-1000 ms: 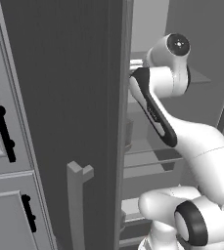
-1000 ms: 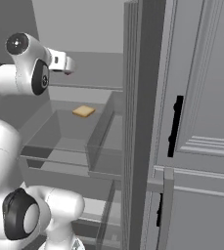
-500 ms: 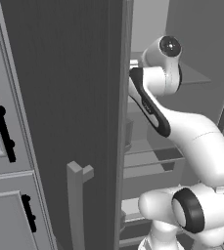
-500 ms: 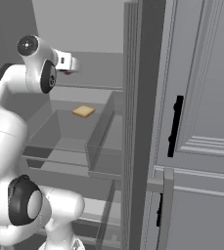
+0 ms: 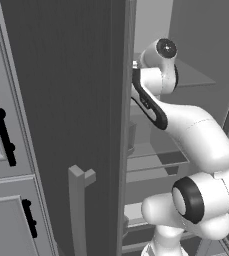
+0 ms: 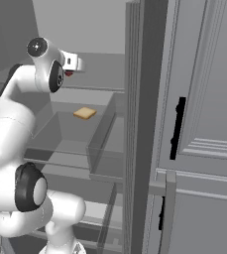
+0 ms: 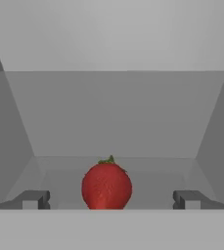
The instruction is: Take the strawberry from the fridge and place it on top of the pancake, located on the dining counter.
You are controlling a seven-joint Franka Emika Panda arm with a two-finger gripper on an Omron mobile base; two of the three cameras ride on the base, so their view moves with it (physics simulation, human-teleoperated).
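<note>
The strawberry (image 7: 106, 187) is a small red berry with a green top, lying on a pale upper shelf inside the fridge (image 6: 140, 99). In the hand view it sits between the two dark fingertips (image 7: 33, 199) of my gripper (image 7: 110, 200), which stands open with the tips well apart on either side. From the right base view a bit of the strawberry (image 6: 69, 74) shows just under the white hand, which reaches into the fridge past the open door (image 5: 61, 100). The pancake and the dining counter are out of view.
A tan slice of bread (image 6: 85, 113) lies in a clear bin on the shelf below. The open door's edge (image 5: 121, 125) stands close on the arm's left. Light grey cabinets with black handles (image 6: 176, 129) flank the fridge.
The arm has stretched deeper into the fridge, carrying the hand further in along the upper shelf. The gripper stays open.
</note>
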